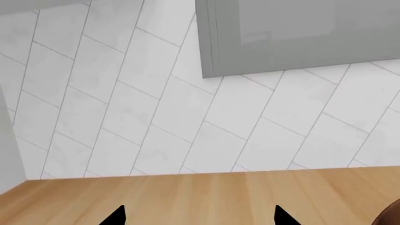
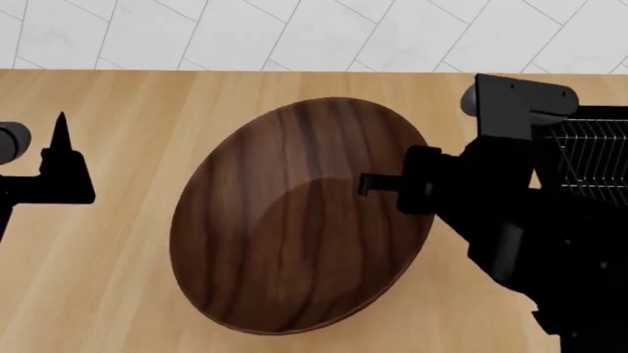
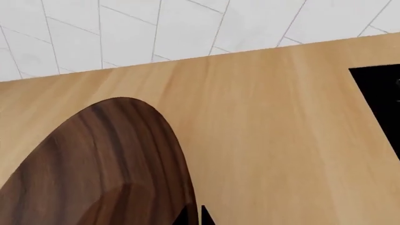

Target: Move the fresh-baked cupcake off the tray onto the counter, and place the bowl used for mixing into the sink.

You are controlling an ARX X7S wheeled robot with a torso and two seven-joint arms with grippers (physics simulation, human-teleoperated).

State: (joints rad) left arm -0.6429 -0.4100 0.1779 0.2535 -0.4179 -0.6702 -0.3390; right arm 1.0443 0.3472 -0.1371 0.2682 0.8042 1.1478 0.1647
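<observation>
Head view's showing me pinching the bowl (image 2: pixel 294 228) rim in the right gripper (image 2: pixel 365 184), tilting it; next I'm needing the sink (image 2: pixel 593 158) past the counter's (image 2: pixel 118 257) right edge.

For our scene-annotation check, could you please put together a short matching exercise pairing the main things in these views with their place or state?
Things:
1. bowl
2. right gripper
3. left gripper
4. sink

Places or states:
A. open over bare counter, holding nothing
B. black basin at the head view's right edge
C. tilted up on the counter's middle
D. shut on a dark wooden rim

Pairs: 1-C, 2-D, 3-A, 4-B
</observation>
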